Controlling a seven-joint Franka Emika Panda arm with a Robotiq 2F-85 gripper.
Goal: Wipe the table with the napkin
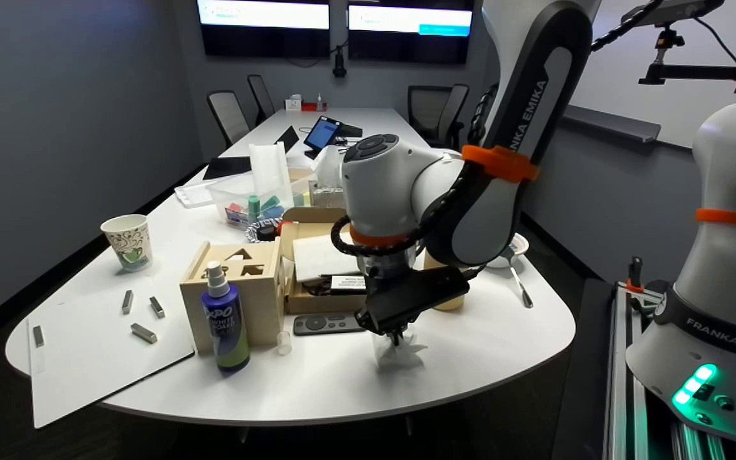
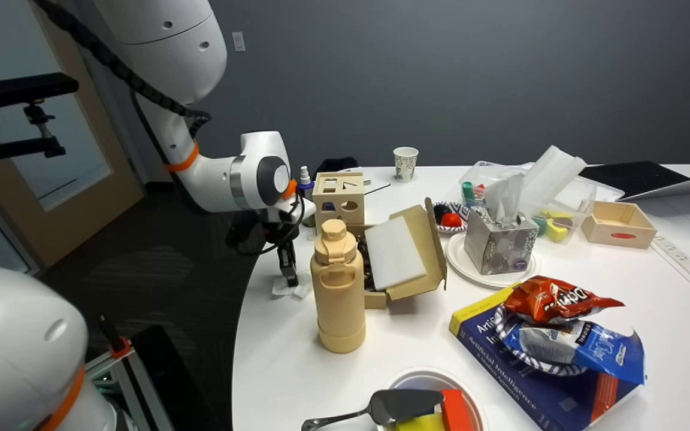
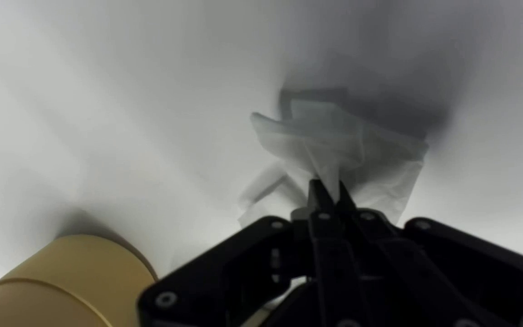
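The long white table (image 1: 317, 390) with a rounded end shows in both exterior views (image 2: 285, 371); its top fills the wrist view (image 3: 130, 91). The small white napkin (image 3: 334, 141) is crumpled and pinched up between the fingertips of my gripper (image 3: 329, 190). Its loose edges spread out around the fingers. In both exterior views the napkin (image 1: 393, 358) (image 2: 281, 289) is at the tabletop near the rounded end, under my downward-pointing gripper (image 1: 396, 338) (image 2: 290, 278). The napkin appears to touch the table; part of it is hidden behind the fingers.
A tan bottle (image 2: 339, 293) stands close beside the gripper; its base shows in the wrist view (image 3: 75, 272). A remote (image 1: 326, 324), wooden shape box (image 1: 240, 313), purple spray bottle (image 1: 226, 329) and small clear cap (image 1: 283, 343) stand nearby. An open cardboard box (image 2: 417, 287) lies behind.
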